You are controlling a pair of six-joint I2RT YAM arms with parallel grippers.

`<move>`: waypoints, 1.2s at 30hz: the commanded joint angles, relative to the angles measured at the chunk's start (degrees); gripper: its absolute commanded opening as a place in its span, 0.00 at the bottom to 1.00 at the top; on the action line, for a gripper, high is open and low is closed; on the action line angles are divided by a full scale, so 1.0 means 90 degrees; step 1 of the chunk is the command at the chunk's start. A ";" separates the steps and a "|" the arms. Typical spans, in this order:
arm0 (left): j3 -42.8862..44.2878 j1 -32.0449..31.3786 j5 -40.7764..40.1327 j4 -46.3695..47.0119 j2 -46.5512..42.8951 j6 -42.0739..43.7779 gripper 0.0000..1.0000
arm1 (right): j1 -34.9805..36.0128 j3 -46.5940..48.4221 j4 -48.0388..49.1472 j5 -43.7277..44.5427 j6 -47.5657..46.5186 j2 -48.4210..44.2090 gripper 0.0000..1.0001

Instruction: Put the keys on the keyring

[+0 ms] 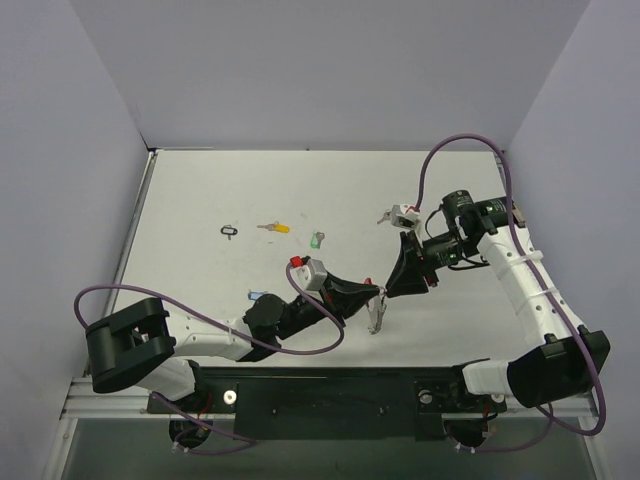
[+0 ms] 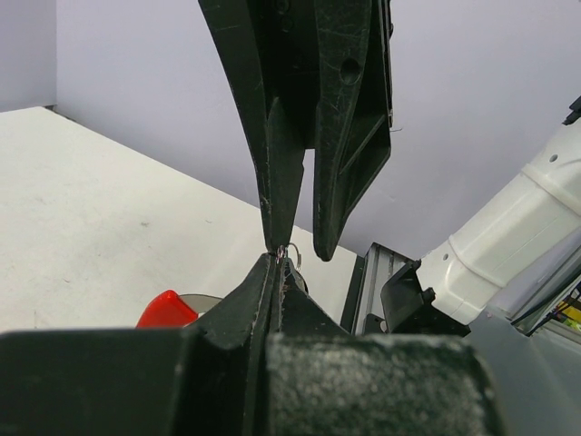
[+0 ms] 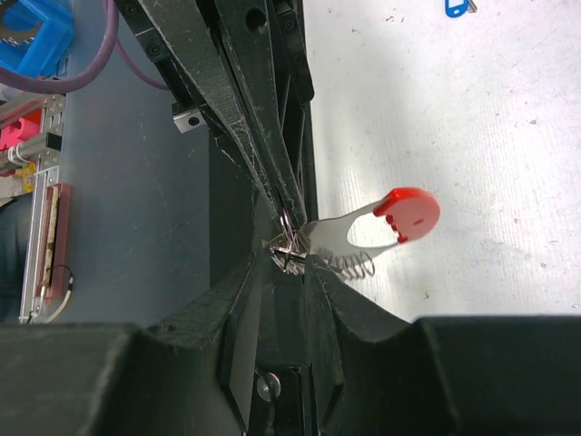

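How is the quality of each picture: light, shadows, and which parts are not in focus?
Top external view: even, soft light, faint shadows, no glare on the white table. Left wrist view: the near black jaws are dark and blurred. Right wrist view: the keyring with its round red plastic end is sharp, the near jaws soft.

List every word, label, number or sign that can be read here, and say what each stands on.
No text can be read in any view.
The red round plastic tag of the keyring: only small dark dots and a slot, no lettering.
The yellow-tagged key, green-tagged key and blue-tagged key: tags too small to show any print.
The white box on the right wrist: red marks, too blurred to read.
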 commanded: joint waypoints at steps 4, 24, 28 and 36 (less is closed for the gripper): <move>0.0028 -0.0032 -0.0085 0.1057 -0.0070 -0.0078 0.00 | 0.0180 0.0255 -0.0192 -0.0043 -0.0049 0.0104 0.12; -0.0373 -0.0012 -0.0300 0.1398 -0.0568 0.0069 0.00 | 0.0649 -0.0761 0.1672 0.0846 0.1669 -0.0316 0.00; -0.0324 -0.0012 -0.0281 0.1448 -0.0549 0.0078 0.00 | 0.0688 -0.0907 0.1908 0.0749 0.1904 -0.0306 0.00; -0.0206 -0.0002 -0.0076 0.1058 -0.0490 0.0283 0.00 | 0.0377 -0.0635 0.1471 0.0641 0.1593 -0.0491 0.20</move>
